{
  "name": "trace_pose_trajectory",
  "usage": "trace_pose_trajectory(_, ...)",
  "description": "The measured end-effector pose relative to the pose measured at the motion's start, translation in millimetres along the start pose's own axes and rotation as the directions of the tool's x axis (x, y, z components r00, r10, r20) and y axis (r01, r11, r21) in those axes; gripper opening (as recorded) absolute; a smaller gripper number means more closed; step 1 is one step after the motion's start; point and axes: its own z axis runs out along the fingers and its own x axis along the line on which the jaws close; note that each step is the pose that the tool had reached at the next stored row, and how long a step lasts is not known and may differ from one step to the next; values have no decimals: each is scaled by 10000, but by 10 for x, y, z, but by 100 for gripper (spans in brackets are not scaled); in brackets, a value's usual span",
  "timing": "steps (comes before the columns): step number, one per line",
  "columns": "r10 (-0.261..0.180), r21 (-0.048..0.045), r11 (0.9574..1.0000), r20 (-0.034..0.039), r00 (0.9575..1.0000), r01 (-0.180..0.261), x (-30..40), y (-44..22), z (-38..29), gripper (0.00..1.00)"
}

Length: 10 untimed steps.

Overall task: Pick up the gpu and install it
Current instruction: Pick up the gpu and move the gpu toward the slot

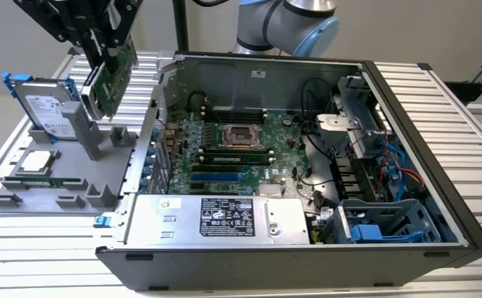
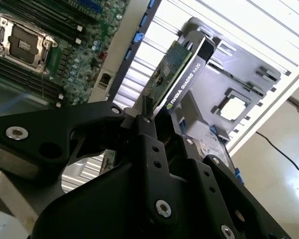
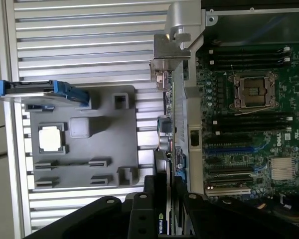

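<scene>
- The gripper (image 1: 100, 49), cut off at the exterior view's upper left, is clamped on the gpu (image 1: 111, 77), which is held on edge above the gray tray (image 1: 25, 208).
- In the second wrist view, the gpu's near end is hidden behind the fingers (image 2: 145, 130).
- Its metal bracket (image 3: 167, 64) is seen in the first wrist view, beside the open case (image 3: 193, 109).
- On the tray are counted one hard drive (image 1: 46, 112), one processor (image 1: 35, 162) and one memory stick (image 1: 42, 182).

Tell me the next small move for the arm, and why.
Probably carry the gpu toward the exterior view's right, over the case wall: the end effector grips it on edge above the grey tray, outside the case, with the motherboard inside.
</scene>
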Motion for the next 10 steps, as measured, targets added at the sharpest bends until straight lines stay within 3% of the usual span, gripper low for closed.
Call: trace_pose_trajectory(10,0,0,10000,-1,10000,0,-136,10,3,0)
